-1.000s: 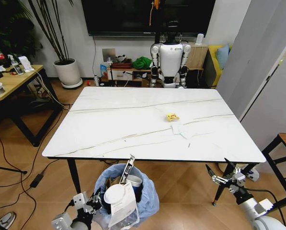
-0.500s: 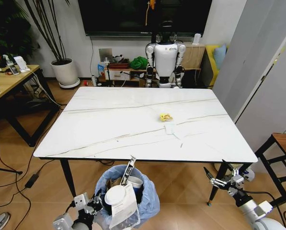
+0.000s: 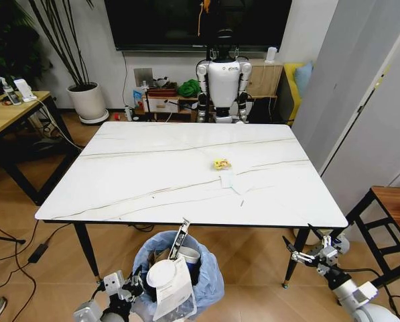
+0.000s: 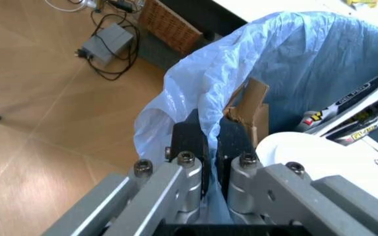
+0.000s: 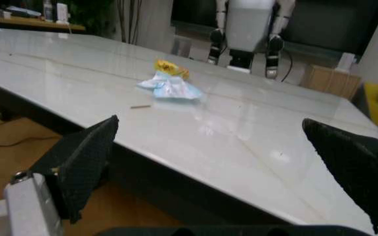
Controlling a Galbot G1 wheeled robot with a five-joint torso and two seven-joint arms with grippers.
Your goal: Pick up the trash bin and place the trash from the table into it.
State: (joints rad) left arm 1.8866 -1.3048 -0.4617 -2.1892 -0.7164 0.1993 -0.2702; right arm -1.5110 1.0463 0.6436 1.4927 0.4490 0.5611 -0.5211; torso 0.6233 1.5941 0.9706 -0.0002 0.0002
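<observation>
Holding the trash bin (image 3: 179,272) by its rim, the left gripper (image 4: 210,147) is clenched on the blue liner, below the table's (image 3: 119,181) near edge. Inside the bin lie a torn carton (image 4: 248,110) and a white disc (image 3: 161,274). A yellow scrap (image 3: 221,164) and crumpled paper (image 3: 228,180) rest mid-table, toward the right edge. The right gripper (image 3: 308,250) hangs released under the near right corner.

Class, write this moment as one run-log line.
left gripper: shut on trash bin rim | right gripper: open, below table edge | yellow scrap, white paper: on table
</observation>
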